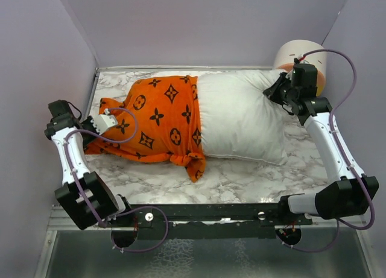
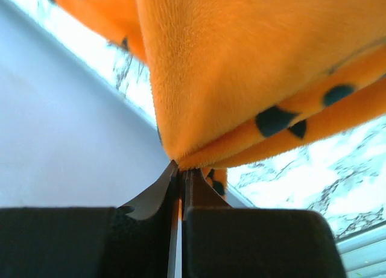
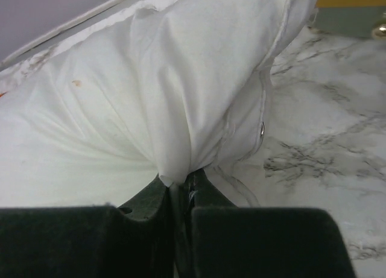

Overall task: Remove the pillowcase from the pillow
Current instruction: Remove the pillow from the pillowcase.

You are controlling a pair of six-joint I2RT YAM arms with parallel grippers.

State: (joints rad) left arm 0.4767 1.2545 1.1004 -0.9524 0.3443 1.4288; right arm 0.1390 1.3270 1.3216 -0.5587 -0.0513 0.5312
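A white-orange cylinder [image 1: 295, 52] at the marble table's [image 1: 241, 176] corner.

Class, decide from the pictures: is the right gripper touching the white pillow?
Touching. The right wrist view shows the right gripper closed on a fold of the pillow, fabric pinched between its fingers.

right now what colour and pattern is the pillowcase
The pillowcase is orange with dark floral and monogram motifs; clearest in top external view.
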